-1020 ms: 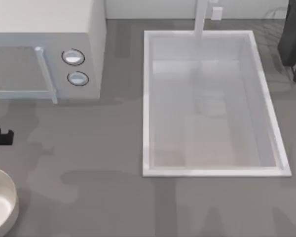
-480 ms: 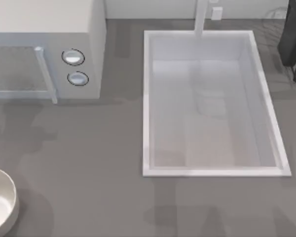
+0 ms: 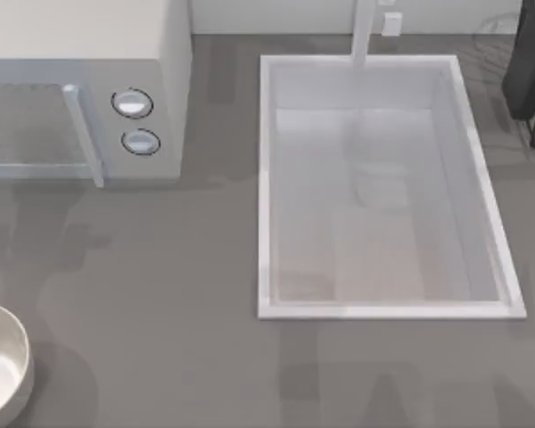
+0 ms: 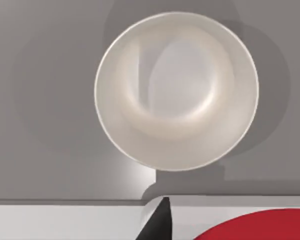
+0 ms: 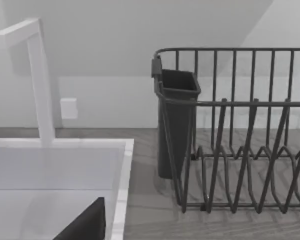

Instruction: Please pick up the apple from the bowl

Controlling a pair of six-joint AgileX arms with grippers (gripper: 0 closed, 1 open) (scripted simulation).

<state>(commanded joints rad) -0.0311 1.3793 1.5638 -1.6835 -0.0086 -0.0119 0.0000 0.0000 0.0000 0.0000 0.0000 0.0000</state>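
Note:
The off-white bowl [image 4: 176,90] sits on the grey counter, its pale inside bare; in the top view the bowl [image 3: 2,374] is cut by the left edge. Close to the left wrist camera, above and to one side of the bowl, hangs the red apple [image 4: 262,227]. My left gripper [image 4: 225,234] is shut on it, with one black fingertip [image 4: 161,220] showing beside the fruit. A dark part of my right gripper [image 5: 87,225] shows at the bottom of the right wrist view.
A white microwave [image 3: 80,89] stands at the back left. The large white sink [image 3: 383,310] fills the middle right, with its faucet [image 3: 366,31] behind. A dark wire dish rack [image 5: 240,140] with a cutlery holder [image 5: 177,120] stands at the far right.
The black left gripper seen at the top view's left edge a second ago has moved out of that view. The bowl has stayed put.

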